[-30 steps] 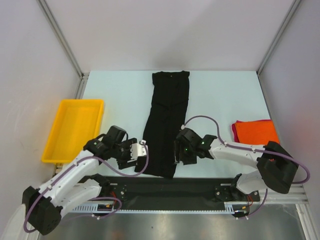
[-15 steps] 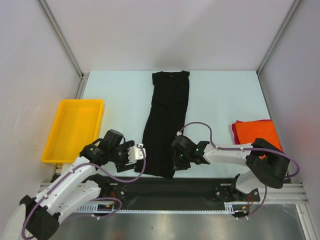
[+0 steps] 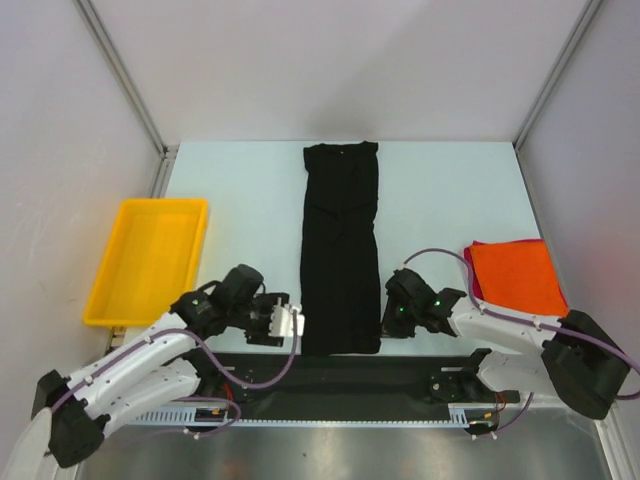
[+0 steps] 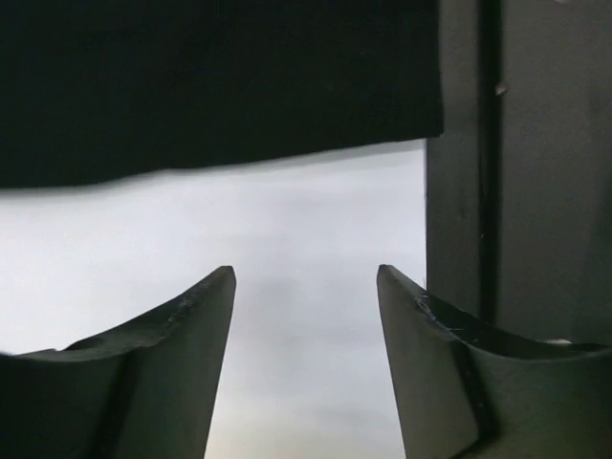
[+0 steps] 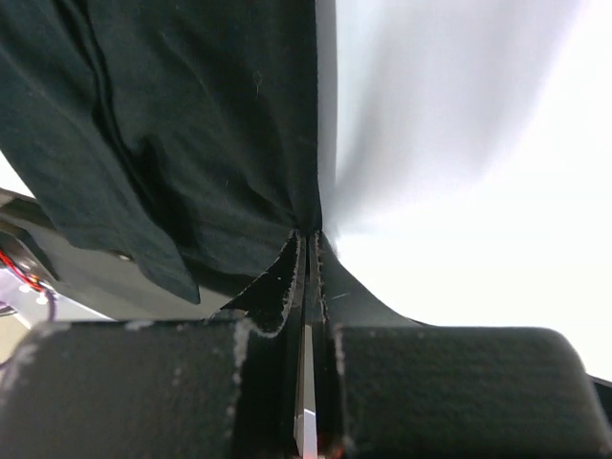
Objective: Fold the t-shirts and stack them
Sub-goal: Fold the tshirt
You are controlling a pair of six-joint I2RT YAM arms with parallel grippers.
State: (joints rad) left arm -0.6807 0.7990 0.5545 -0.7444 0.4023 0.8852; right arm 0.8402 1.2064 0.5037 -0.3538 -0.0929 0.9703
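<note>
Black t-shirt [image 3: 340,250] lies as a long narrow strip down the table [image 3: 240,190] centre, far edge to near edge. R gripper [image 3: 386,318] is pinched tight on its near right hem (cloth clamped btwn the fingers, per wrist view). L gripper [image 3: 297,323] is spread wide w/ nothing in it, just beside the near left corner. Folded orange t-shirts [image 3: 512,275] lie at right, yellow tray [image 3: 148,260] at left.

One black t-shirt [image 3: 340,250], one folded orange stack [image 3: 512,277], one yellow tray [image 3: 160,203].
</note>
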